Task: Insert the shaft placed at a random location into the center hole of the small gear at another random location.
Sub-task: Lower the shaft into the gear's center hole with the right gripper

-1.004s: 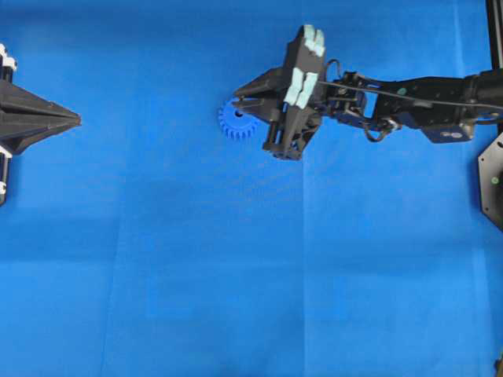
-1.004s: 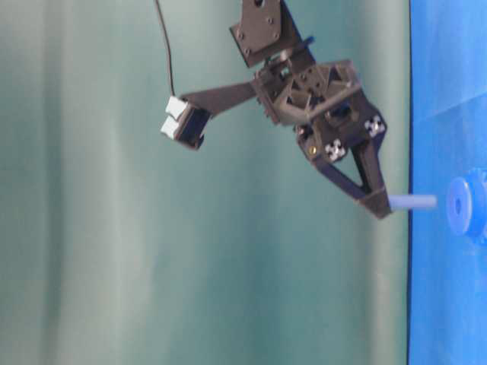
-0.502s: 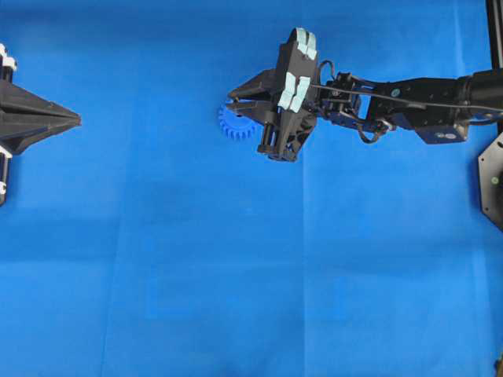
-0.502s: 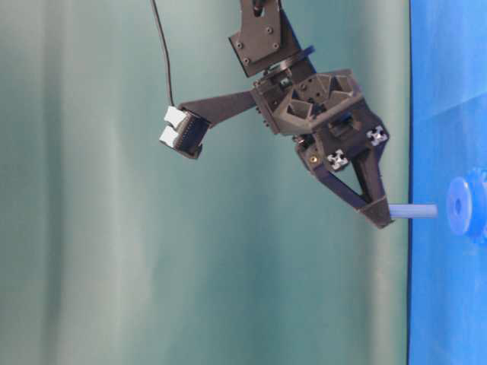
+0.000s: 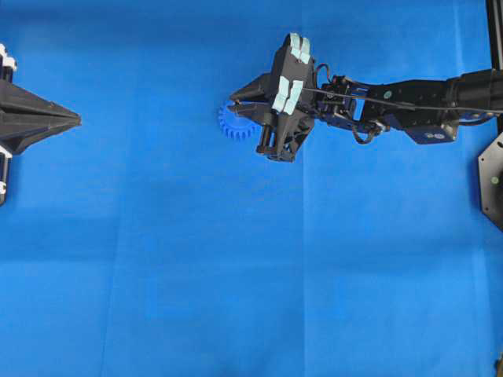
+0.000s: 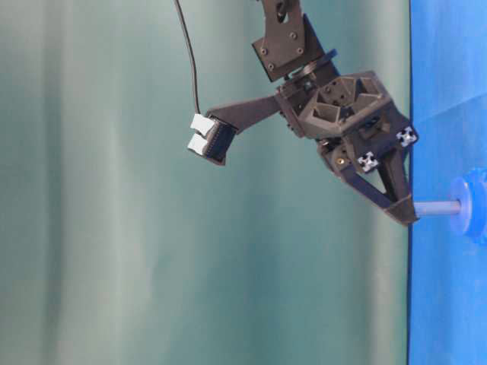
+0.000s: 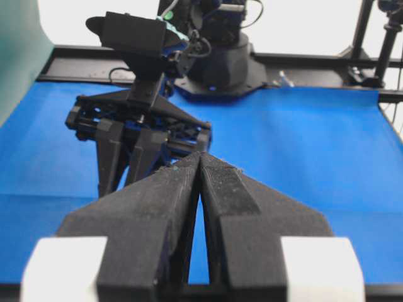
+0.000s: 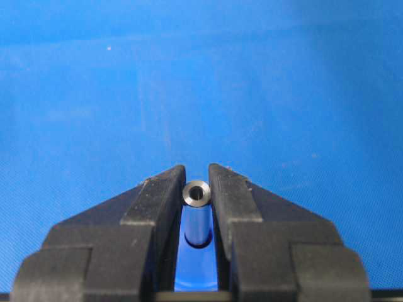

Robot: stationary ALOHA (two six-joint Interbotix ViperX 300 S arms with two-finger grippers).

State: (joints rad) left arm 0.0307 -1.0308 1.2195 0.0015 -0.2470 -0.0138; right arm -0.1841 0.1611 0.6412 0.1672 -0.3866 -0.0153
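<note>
The small blue gear (image 5: pixel 233 124) lies flat on the blue mat, half covered by my right gripper (image 5: pixel 235 111). In the table-level view the right gripper (image 6: pixel 404 214) is shut on the shaft (image 6: pixel 437 207), a short grey pin that points straight at the gear (image 6: pixel 466 207). The pin's far end meets the raised hub at the center hole. In the right wrist view the shaft (image 8: pixel 197 193) shows end-on between the jaws. My left gripper (image 5: pixel 75 119) is shut and empty at the far left; it also shows in the left wrist view (image 7: pixel 200 158).
The blue mat (image 5: pixel 236 275) covers the table. A green backdrop (image 6: pixel 114 228) stands behind. The right arm's base (image 7: pixel 220 56) and a black frame rail (image 7: pixel 315 60) are at the far side. A black mount (image 5: pixel 491 181) sits at the right edge.
My right gripper has moved toward the gear with the shaft. The gap between the shaft's end and the hub has closed. The left gripper has not moved.
</note>
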